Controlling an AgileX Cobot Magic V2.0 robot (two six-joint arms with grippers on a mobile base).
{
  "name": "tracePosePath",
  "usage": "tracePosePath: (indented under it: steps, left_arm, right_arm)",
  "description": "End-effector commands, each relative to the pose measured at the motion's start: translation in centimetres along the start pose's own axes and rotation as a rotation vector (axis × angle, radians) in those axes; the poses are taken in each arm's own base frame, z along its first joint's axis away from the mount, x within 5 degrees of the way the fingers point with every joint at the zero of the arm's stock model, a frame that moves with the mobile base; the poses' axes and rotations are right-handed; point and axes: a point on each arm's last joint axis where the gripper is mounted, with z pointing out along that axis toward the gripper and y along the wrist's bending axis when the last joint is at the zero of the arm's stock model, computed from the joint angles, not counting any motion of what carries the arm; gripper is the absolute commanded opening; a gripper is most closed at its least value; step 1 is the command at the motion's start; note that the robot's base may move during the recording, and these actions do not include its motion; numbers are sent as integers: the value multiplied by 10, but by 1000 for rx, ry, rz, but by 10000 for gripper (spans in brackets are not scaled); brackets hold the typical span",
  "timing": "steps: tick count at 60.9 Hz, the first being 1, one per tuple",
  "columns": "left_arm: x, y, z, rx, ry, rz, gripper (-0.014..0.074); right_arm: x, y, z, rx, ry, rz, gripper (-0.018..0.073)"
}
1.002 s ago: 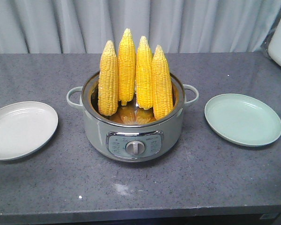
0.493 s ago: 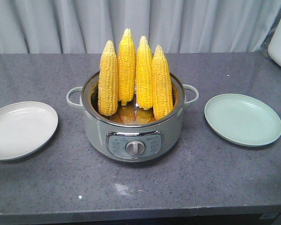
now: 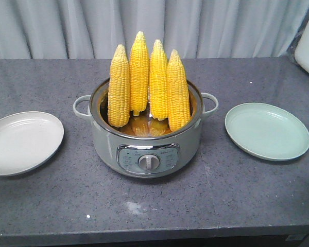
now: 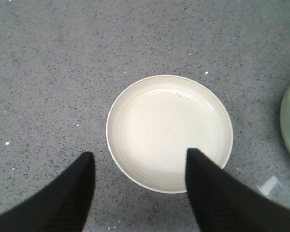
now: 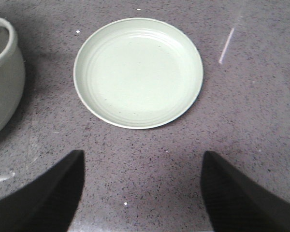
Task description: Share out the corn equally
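We work over a grey speckled counter (image 3: 41, 206). A pale green electric cooking pot (image 3: 105, 139) stands at its middle, control dial facing us. A cream plate (image 3: 20, 141) lies to the pot's left and a green plate (image 3: 268, 131) to its right, both bare and each well apart from the pot.

The corn (image 3: 144, 77), four cobs, stands upright in the pot with tapered ends up, packed close together and rising well above the rim. We judge each cob stiff and fairly weighty, its kernels bumpy and perhaps slick from cooking. We would grip across the thick body just above the rim, not on the narrowing tip, where a hold could slide off.

The left end effector (image 4: 140, 152) hangs over the cream plate, released and empty. The right end effector (image 5: 143, 153), near the green plate, is likewise released.
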Motion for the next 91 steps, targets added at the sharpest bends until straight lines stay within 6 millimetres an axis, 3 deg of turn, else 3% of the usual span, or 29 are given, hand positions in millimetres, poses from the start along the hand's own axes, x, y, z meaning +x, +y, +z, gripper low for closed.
tracePosePath:
  steps: [1, 8, 20, 39, 54, 75, 91]
  left_arm:
    - [-10, 3, -13, -9, -100, 2, 612]
    - [-10, 3, -13, -11, -101, 3, 699]
    - [-10, 3, -13, -11, -102, 3, 694]
    - [-10, 3, -13, -10, -101, 3, 626]
    - [-10, 3, -13, -9, -100, 2, 592]
    - [-11, 2, -10, -10, -92, 4, 592]
    - [-11, 2, -10, -11, -94, 4, 592]
  right_arm:
    - [-11, 4, -9, -46, -97, -45, 572]
    - [-14, 12, -10, -128, -137, -96, 573]
    - [-39, 30, -2, -309, -189, -229, 562]
    - [-101, 55, 54, -540, -201, -375, 559]
    - [-130, 98, 105, -575, -140, -517, 559]
    - [-154, 135, 144, -579, -140, -529, 559]
    - [-155, 153, 165, -572, -166, -527, 559]
